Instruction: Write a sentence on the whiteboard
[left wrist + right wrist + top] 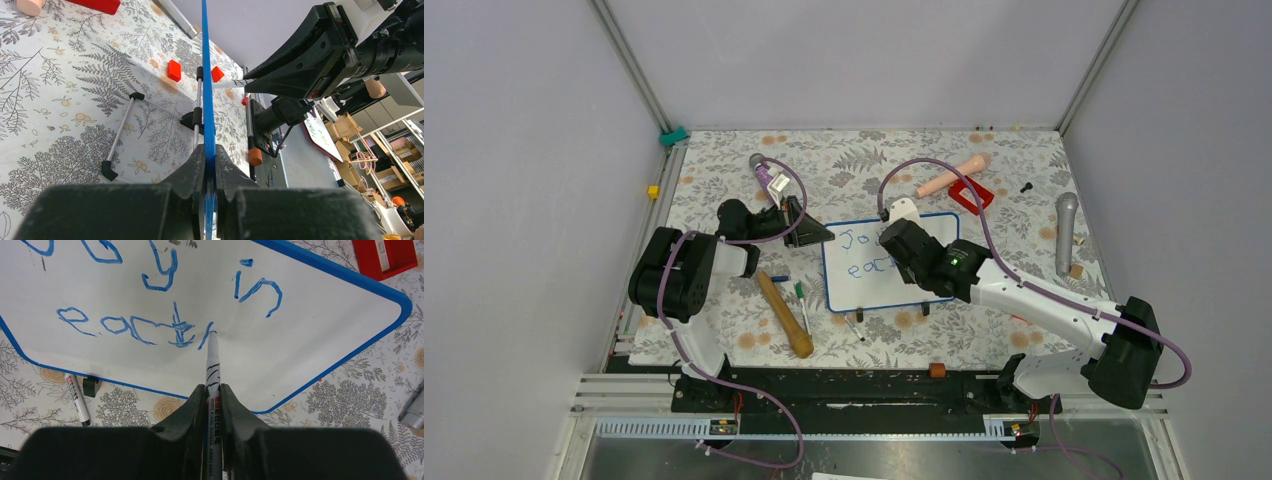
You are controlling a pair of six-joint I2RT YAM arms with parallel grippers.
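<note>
The whiteboard (879, 285) with its blue frame lies mid-table, and its face fills the right wrist view (320, 340). Blue letters of the sentence (165, 305) run in two lines, roughly "Joy in" over "earth" in the making. My right gripper (214, 390) is shut on a white marker (213, 365) whose tip touches the board at the last stroke. From the left, my left gripper (209, 157) is shut on the board's blue edge (206, 75), seen edge-on. From above, the right gripper (894, 240) covers the board's upper right and the left gripper (819, 236) sits at its left edge.
A wooden stick (785, 314), a green-tipped pen (802, 300) and a second marker (76, 397) lie left and in front of the board. A red box (971, 194), a pink handle (952, 176) and a grey microphone (1066, 230) lie at the back right.
</note>
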